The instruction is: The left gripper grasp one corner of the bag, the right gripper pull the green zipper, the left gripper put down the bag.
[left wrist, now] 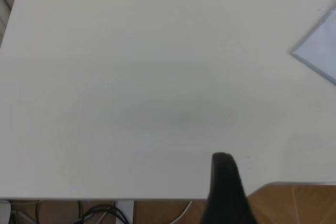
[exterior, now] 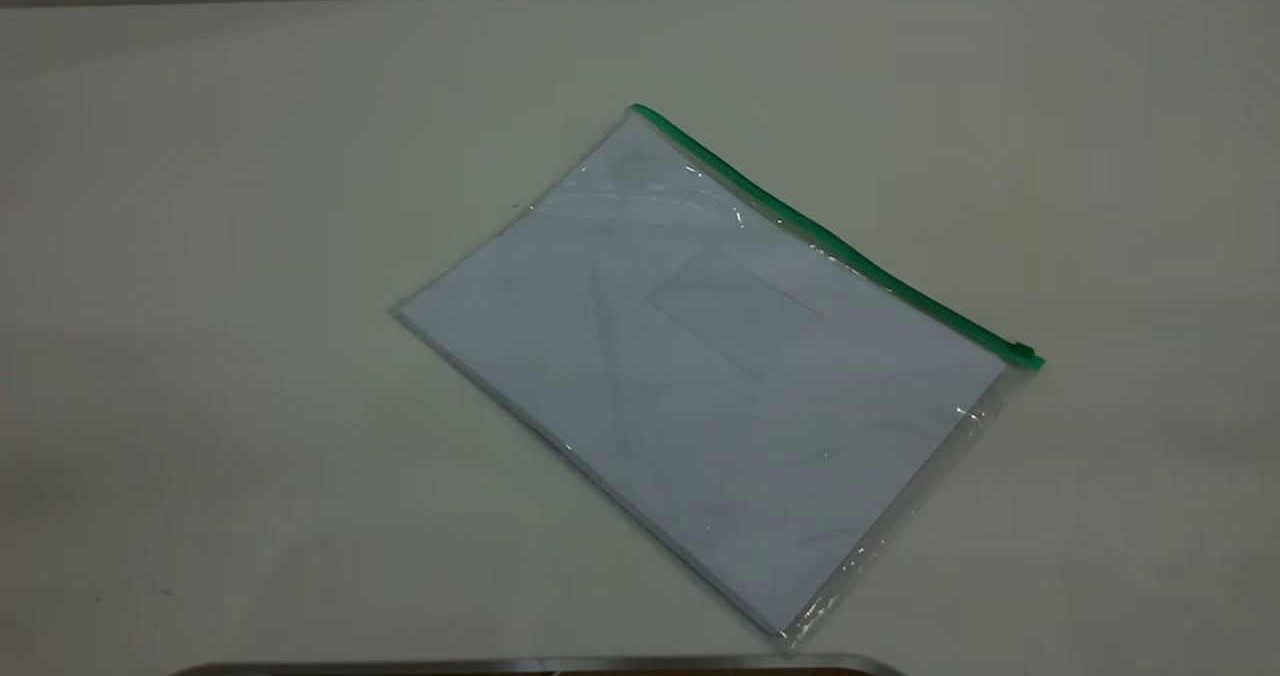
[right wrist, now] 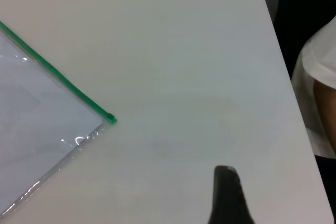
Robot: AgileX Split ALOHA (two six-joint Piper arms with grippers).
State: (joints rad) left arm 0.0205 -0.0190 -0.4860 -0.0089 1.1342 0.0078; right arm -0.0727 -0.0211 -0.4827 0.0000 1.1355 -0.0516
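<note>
While neither arm shows in the exterior view, the bag [exterior: 700, 376] lies flat on the white table [exterior: 250, 256], turned at a slant, with white paper visible through the clear plastic and a small rectangular label pocket [exterior: 735, 311] near its middle. The green zipper [exterior: 835, 241] runs along the bag's far long edge, and its darker slider tab [exterior: 1023, 352] sits at the right-hand end of that strip.

From the left wrist view, only one dark fingertip of the left gripper [left wrist: 227, 182] is visible above bare table, so whether its jaws are wide or narrow cannot be told. One corner of the bag [left wrist: 320, 51] shows well apart from it.

From the right wrist view, a single dark fingertip of the right gripper [right wrist: 227, 192] shows over the table, and its jaw state cannot be told either. The zipper's slider end [right wrist: 110, 119] lies apart from that fingertip, untouched. A person in a white shirt [right wrist: 317, 82] sits beyond the table edge.
</note>
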